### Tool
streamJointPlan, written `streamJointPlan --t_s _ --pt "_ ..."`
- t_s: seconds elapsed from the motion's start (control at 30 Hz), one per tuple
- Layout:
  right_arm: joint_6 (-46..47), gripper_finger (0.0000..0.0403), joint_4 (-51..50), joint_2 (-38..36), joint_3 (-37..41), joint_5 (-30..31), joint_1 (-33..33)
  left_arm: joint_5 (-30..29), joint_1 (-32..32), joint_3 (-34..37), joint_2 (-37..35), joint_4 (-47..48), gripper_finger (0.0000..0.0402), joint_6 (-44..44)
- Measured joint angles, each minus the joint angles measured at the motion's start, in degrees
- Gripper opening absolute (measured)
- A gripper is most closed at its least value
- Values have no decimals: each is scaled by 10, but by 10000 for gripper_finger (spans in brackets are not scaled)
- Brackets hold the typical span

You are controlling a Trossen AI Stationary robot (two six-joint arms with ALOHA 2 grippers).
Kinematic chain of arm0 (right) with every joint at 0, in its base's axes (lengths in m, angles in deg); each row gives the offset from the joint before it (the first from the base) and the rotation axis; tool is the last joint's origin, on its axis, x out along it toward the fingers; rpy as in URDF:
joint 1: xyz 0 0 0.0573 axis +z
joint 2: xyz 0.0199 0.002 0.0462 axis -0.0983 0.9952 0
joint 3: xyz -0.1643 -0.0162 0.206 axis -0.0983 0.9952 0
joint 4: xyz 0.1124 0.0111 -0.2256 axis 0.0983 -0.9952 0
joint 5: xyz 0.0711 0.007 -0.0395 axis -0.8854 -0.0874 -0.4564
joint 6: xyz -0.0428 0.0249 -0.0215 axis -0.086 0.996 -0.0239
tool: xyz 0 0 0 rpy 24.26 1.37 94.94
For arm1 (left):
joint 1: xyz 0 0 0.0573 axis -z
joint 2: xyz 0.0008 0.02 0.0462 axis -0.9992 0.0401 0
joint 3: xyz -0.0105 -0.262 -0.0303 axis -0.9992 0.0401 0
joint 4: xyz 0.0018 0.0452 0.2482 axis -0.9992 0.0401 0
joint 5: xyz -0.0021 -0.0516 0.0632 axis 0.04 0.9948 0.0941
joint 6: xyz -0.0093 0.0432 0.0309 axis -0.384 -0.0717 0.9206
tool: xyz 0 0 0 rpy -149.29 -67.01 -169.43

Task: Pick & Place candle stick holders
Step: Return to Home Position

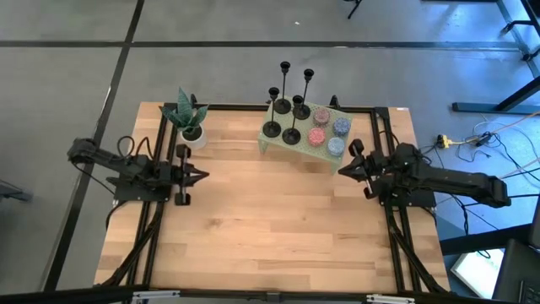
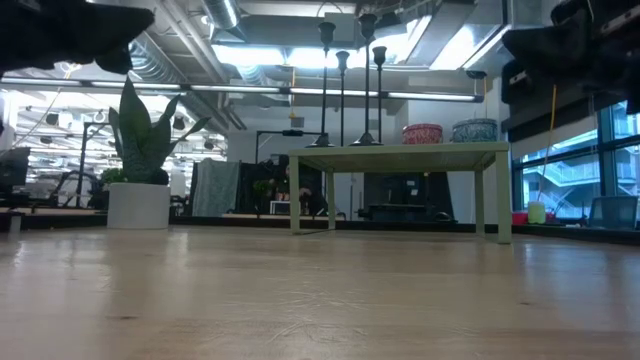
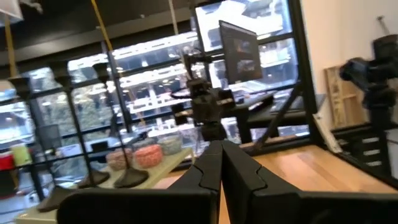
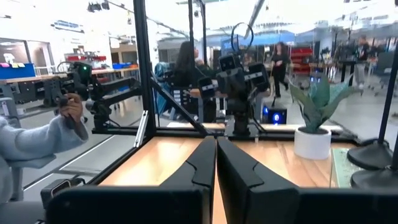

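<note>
Left gripper (image 3: 219,146) and right gripper (image 4: 216,142) — both pinched shut, empty — hover at opposite sides of the table (image 1: 270,228). Four candle stick holders (image 1: 283,105) stand on the green shelf (image 1: 305,154). Apparent step: homing; next, only retracting to rest.

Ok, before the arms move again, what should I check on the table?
1. Left gripper shut and empty, at the table's left: ok.
2. Right gripper shut and empty, close to the shelf: ok.
3. Four candle stick holders upright on the shelf: ok.
4. Four candles beside them on the shelf: ok.
5. Plant upright, apart from the left gripper: ok.
6. Person's hand beyond the frame, clearance: cannot tell.
</note>
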Motion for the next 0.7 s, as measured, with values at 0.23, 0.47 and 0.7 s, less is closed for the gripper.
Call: streamJointPlan --t_s 0.23,0.47,0.7 --pt "-5 19 65 0 46 0 -7 0 -66 0 0 2 2 27" --pt "-1 19 47 0 46 0 -38 22 -148 0 0 16 2 18" --pt "44 19 58 -11 46 -5 -65 30 -210 0 0 68 3 -46"
